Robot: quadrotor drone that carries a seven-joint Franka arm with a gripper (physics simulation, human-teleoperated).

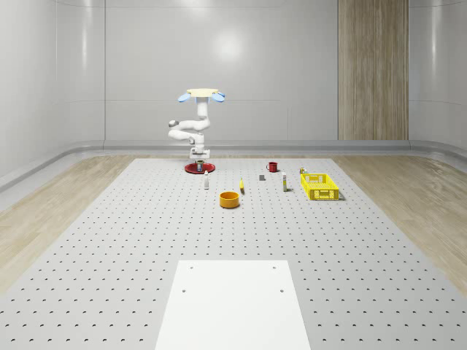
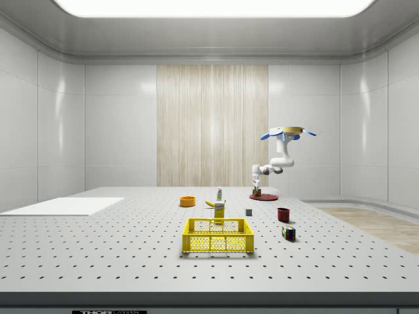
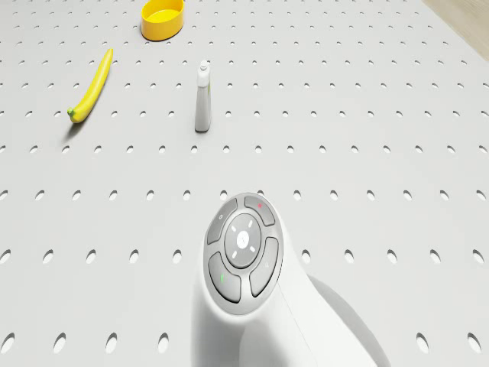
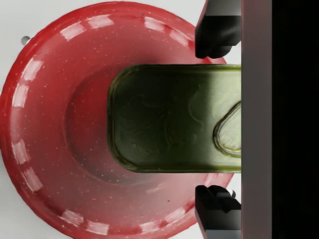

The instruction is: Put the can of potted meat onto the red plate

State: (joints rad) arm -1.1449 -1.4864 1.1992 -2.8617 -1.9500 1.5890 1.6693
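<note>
1. The potted meat can (image 4: 174, 118) sits over the well of the red plate (image 4: 45, 129), its green lid facing the wrist camera and its long axis running across the line between the fingers; whether its base already touches the plate I cannot tell.
2. The gripper (image 4: 215, 118) straddles the can's long sides, one dark finger (image 4: 217, 30) on each; they seem to sit a hair off the can's edges, so whether they grip or have let go I cannot tell; the can lies straight along the claw's approach line.
3. In my judgement the coming move turns on that alignment: the can is centred enough over the red plate that only release and a straight lift remain.
4. The whole-scene view adds the drone (image 1: 201, 95) hovering above the red plate (image 1: 198, 170), arm folded down over it; the side view confirms the gripper (image 2: 257, 191) low on the plate (image 2: 270, 196).
5. The drone view shows things beyond the red plate: a white bottle (image 3: 202, 98) nearest, then a banana (image 3: 92, 86) and a yellow bowl (image 3: 163, 18).
</note>
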